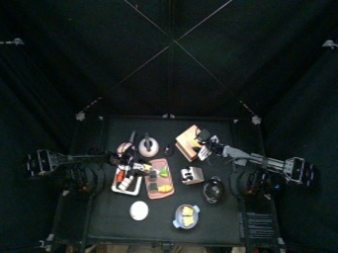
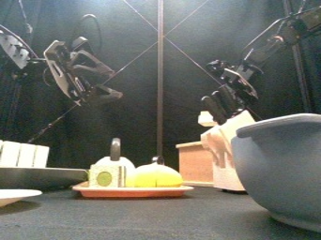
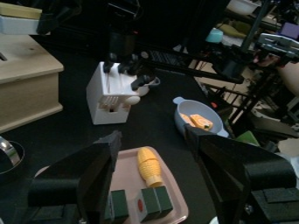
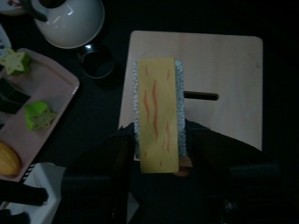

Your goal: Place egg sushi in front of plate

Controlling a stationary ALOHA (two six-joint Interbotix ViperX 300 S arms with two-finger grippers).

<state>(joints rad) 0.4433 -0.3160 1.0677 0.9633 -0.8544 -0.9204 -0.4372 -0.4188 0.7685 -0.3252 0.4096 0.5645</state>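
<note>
At far left we see the left gripper (image 3: pixel 158 140) hanging above the table with its jaws spread wide and nothing between them. Below it lies a pink tray (image 3: pixel 122 179). On this tray we find the corn, a small yellow piece, next to dark green wrapped pieces (image 3: pixel 158 203). In the front view, the corn sits at the tray's right half, just beside a green-banded piece (image 2: pixel 113 172). In the top view the tray lies behind the white plate (image 1: pixel 138 210), near it but apart, so the corn is on the plate's far side.

Right of the tray we note a wooden board (image 4: pixel 222 61) with the egg sushi, a long yellow strip (image 4: pixel 160 96), above it, and a kettle (image 4: pixel 65 17) near the board's corner. The right gripper (image 4: pixel 162 136) hangs over this board, its jaws closed on the strip. The strip's end shows between them.

At far right in the front view stands a large grey-blue bowl (image 2: pixel 282 164).
</note>
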